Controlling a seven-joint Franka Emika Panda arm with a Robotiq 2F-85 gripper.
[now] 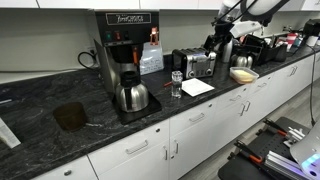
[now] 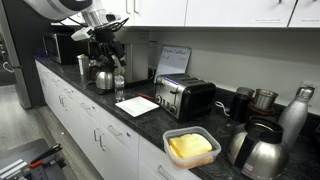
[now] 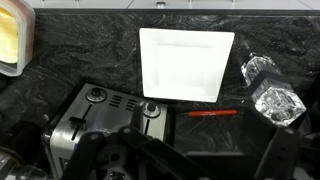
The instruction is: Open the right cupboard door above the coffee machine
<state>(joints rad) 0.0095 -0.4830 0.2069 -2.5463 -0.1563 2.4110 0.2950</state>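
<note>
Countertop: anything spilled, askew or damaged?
Nothing looks spilled or toppled. One oddity in an exterior view: a brownish patch on the dark countertop beside the coffee machine; cannot tell whether stain or object.

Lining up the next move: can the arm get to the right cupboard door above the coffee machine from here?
Probably yes. The hand hangs beside the toaster, to one side of the coffee machine, and nothing stands between it and the cupboard doors; handles barely show.

coffee machine [image 1: 125, 50] | tall, black, upright | steel carafe [image 1: 132, 96] seated beneath
</note>
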